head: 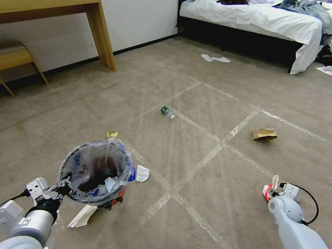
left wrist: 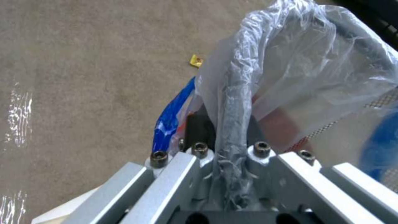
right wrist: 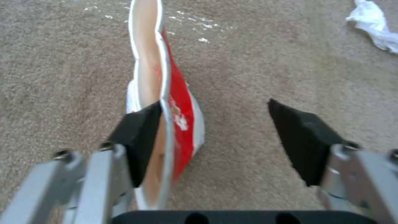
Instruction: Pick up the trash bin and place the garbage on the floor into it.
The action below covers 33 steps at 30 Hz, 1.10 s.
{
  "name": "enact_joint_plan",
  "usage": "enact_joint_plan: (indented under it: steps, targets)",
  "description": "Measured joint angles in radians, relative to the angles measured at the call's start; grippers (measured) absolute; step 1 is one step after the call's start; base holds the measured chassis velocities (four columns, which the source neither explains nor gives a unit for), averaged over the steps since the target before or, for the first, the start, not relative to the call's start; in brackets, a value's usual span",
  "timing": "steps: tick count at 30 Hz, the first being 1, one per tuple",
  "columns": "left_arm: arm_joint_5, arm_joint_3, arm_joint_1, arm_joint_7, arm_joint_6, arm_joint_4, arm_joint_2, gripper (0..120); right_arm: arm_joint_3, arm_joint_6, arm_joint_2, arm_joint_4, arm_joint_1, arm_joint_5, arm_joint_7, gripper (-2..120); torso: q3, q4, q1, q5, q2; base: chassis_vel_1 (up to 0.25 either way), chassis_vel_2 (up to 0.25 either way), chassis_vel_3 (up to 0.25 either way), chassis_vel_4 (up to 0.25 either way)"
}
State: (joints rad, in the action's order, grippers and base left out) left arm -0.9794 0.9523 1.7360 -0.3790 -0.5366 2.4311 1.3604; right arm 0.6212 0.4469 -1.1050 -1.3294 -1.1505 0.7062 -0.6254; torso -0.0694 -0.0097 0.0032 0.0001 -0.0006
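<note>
At the lower left of the head view the left gripper [head: 64, 188] is clamped on the near rim of the trash bin [head: 119, 192], its fingers pinched together over the bag-covered edge (the left wrist view shows the rim [left wrist: 236, 102] running straight between the pads). The bin is lined with a crinkled clear bag [head: 86, 162], and inside lie white tissue and dark scraps, with a blue patch [head: 132, 174] at the rim. Whether the bin rests on the floor [head: 193, 145] or hangs just above it cannot be told.

At the lower right, the right gripper [head: 276, 190] is down at the red-and-white carton [head: 268, 191]. Its fingers [right wrist: 139, 137] stand wide apart, one pad against the carton's side [right wrist: 180, 115], the other well clear.

Litter on the carpet: a white tissue [head: 142, 173] just right of the bin, a folded white paper [head: 82, 216] below it, a small yellow wrapper [head: 112, 134] above it, a green-labelled bottle [head: 166, 111] at centre, and a brown paper bag [head: 264, 134] at right.
</note>
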Motion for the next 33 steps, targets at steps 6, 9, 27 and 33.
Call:
enact_joint_plan:
  steps: [6, 9, 27, 33]
  targets:
    - [-0.002, 0.0, 0.004, 0.0, 0.0, 0.007, -0.005, 2, -0.036, -0.015, -0.025, 0.047, 0.031, 0.0, 0.022, 46, 0.0, 0.0001, 0.0, 0.0003, 0.0, 0.0, 0.0, 0.0, 0.0]
    - [-0.003, 0.0, 0.006, 0.002, 0.004, 0.007, -0.007, 2, -0.047, -0.023, -0.042, 0.064, 0.041, -0.01, 0.027, 38, 0.0, 0.0001, 0.0, -0.0001, 0.0, 0.0, 0.0, 0.0, 0.0]
    - [0.003, -0.002, -0.005, 0.008, 0.019, -0.02, -0.012, 2, -0.06, -0.047, -0.068, 0.112, 0.054, -0.04, 0.054, 0, 0.0, 0.0, 0.0, -0.0001, 0.0, 0.0, 0.0, 0.0, 0.0]
    - [0.002, 0.001, 0.001, 0.008, 0.023, -0.02, -0.013, 2, -0.068, -0.057, -0.083, 0.14, 0.067, -0.045, 0.063, 0, 0.0, 0.0, 0.0, -0.0004, 0.0, 0.0, 0.0, 0.0, 0.0]
